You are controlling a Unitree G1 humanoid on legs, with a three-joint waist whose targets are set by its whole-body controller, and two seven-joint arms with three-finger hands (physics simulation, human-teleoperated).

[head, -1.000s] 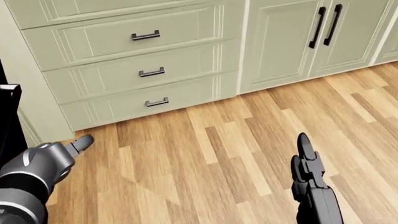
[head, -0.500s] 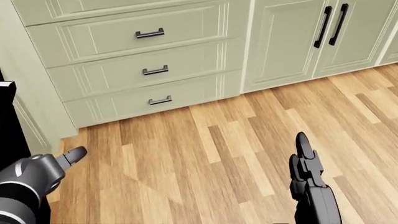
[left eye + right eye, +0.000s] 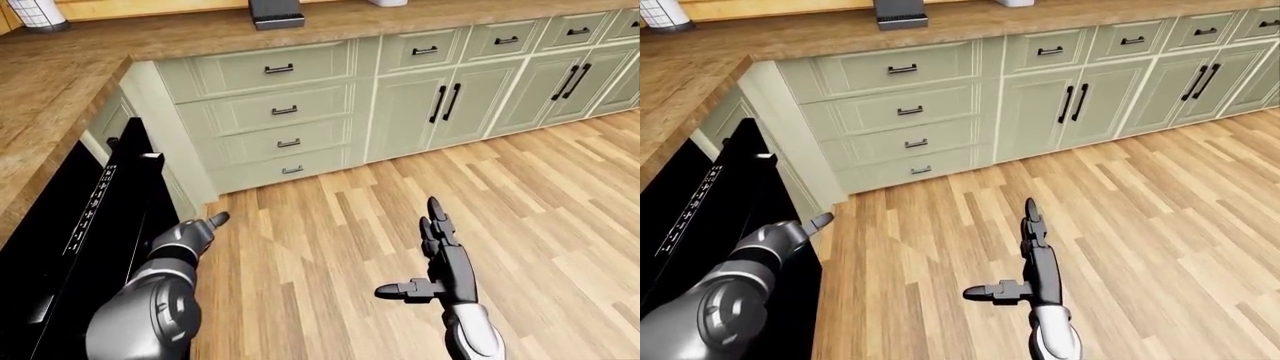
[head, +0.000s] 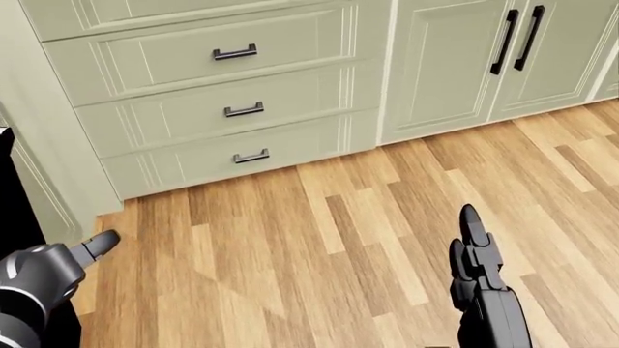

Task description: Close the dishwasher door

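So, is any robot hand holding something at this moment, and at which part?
Nothing is held. The left robot hand is beside the open black dishwasher door without gripping it, and the right robot hand is open over the floor.

I see a glossy black dishwasher door [image 3: 110, 217] at the left of the left-eye view. The floor [image 3: 330, 247] looks like smooth varnished wood planks, the countertop [image 3: 150, 37] a similar grained wood. Cabinets [image 3: 290, 105] are matt pale green with dark metal handles [image 3: 284, 110]. My left hand [image 3: 195, 232] looks like satin grey metal, my right hand [image 3: 440, 259] matt black.
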